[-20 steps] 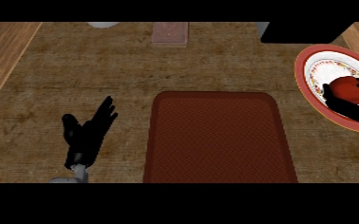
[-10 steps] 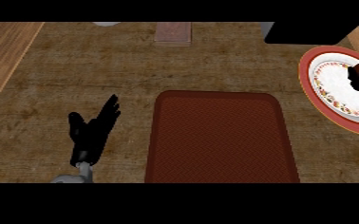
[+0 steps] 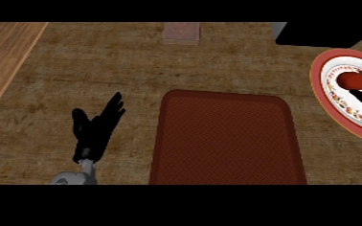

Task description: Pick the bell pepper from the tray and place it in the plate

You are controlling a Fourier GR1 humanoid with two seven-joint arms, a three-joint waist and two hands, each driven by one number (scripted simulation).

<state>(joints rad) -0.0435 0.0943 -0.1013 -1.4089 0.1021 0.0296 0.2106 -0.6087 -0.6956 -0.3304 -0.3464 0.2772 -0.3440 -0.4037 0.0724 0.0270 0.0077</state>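
Head view: a lighter wooden strip [image 3: 17, 52] is seen along the bench's far left corner, beside the darker, grainy bench [image 3: 106, 67] surface. Near the front edge, at the left, the left robot hand [image 3: 96, 129] is shown with its grey forearm [image 3: 74, 176] entering from the lower edge. Its fingers are held straight and together, pointed towards the far edge, with the thumb spread a little apart to the left; nothing is held in it. It is seen above the bench, just beside the tray's left side and not touching it.

At the far edge, towards the middle, a small pinkish rectangular patch [image 3: 182, 31] is seen lying flat on the bench. Nearer the front, a dark red tray [image 3: 228, 139] with rounded corners is placed in the middle of the bench, its long sides running from front to back. Nothing is seen on its surface.

At the far right corner, a black block [image 3: 318, 33] is partly shown. Just in front of it, at the right edge, a plate [image 3: 326, 84] with a red rim and a patterned white inner band is cut off by the view's edge. On the plate a dark red rounded thing, taken to be the bell pepper [image 3: 349, 80], is partly visible. The right robot hand is partly shown at the right edge.
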